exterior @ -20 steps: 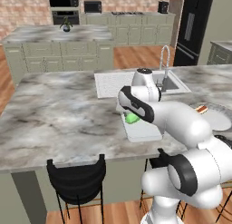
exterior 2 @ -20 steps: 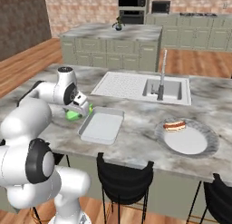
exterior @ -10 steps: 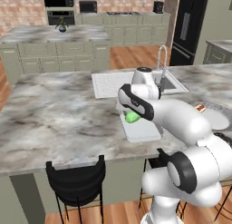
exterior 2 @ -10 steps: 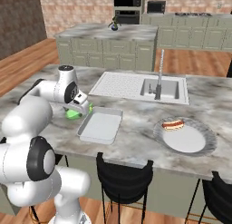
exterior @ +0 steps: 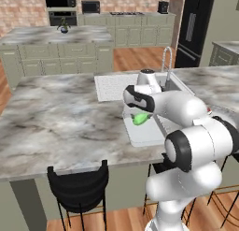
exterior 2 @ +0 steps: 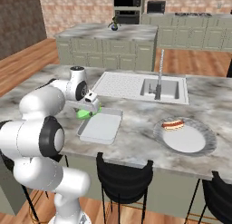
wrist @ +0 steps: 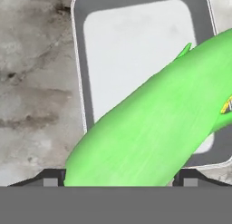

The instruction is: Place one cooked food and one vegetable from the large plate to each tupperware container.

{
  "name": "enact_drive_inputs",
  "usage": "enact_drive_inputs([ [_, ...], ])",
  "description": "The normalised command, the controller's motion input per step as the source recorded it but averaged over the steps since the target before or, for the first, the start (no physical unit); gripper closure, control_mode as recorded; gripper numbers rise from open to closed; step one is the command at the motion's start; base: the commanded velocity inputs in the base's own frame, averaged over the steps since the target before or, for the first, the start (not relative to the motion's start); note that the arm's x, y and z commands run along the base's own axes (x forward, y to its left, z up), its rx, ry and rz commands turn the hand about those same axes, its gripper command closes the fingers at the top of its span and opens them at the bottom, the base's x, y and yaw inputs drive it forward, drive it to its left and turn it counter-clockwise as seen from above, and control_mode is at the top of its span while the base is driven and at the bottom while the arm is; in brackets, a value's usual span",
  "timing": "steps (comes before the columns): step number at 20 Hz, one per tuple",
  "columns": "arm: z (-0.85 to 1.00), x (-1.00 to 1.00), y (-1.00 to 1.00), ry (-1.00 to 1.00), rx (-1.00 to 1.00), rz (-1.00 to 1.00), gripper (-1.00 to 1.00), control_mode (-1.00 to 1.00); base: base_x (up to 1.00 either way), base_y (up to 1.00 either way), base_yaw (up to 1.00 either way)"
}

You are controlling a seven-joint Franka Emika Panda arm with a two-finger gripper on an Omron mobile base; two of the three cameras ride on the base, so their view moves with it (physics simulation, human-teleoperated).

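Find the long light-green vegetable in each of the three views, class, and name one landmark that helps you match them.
Left base view: green vegetable centre, below the gripper.
Right base view: left of centre.
Hand view: diagonal across the middle.
Shared landmark: the grey-white container beneath it.

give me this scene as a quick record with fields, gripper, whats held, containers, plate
gripper: gripper closed on the green vegetable, over the counter by the grey-white container's far left corner
held item: long light-green vegetable, lying across the fingers
grey-white container: grey-white container on the counter, nothing in it
large plate: large plate at the right of the counter, apart from the container
on plate: hot dog near the plate's far rim
sink: sink behind the plate
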Motion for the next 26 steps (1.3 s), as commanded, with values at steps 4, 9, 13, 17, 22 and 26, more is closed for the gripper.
enact_drive_inputs([
  [4,-0.23,0.06,-0.36,0.03,-0.04,0.28,1.0,-1.0,0.0,0.0,0.0],
  [9,-0.24,-0.13,-0.03,-0.02,-0.01,0.4,1.0,-1.0,0.0,0.0,0.0],
  [13,-0.26,0.2,0.04,0.0,0.0,0.27,1.0,-1.0,0.0,0.0,0.0],
  [17,-0.28,0.26,0.0,0.02,0.0,0.17,1.0,-1.0,0.0,0.0,0.0],
  [22,-0.38,0.29,0.0,0.06,-0.01,0.1,1.0,-1.0,0.0,0.0,0.0],
  [26,-0.32,0.18,0.0,0.04,-0.02,0.08,1.0,-1.0,0.0,0.0,0.0],
])
